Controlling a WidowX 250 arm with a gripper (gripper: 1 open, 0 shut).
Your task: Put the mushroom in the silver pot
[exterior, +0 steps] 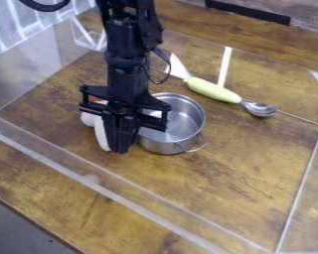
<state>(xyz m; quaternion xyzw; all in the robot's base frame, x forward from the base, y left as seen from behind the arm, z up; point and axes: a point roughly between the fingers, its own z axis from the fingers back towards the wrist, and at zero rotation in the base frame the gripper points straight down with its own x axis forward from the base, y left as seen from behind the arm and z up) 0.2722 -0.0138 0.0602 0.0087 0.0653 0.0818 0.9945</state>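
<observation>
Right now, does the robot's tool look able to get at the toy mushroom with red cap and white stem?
Most likely yes: the tool is down on the red-capped, white-stemmed toy mushroom, fingers shut just right of its stem, beside the shiny steel pot. Nothing stands in the way.

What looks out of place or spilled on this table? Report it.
Nothing stands out. The mushroom lies on its side left of the silver pot, with the gripper shut beside it. The pot stands upright, the spoon lies flat behind it, and nothing looks spilled or damaged.
</observation>
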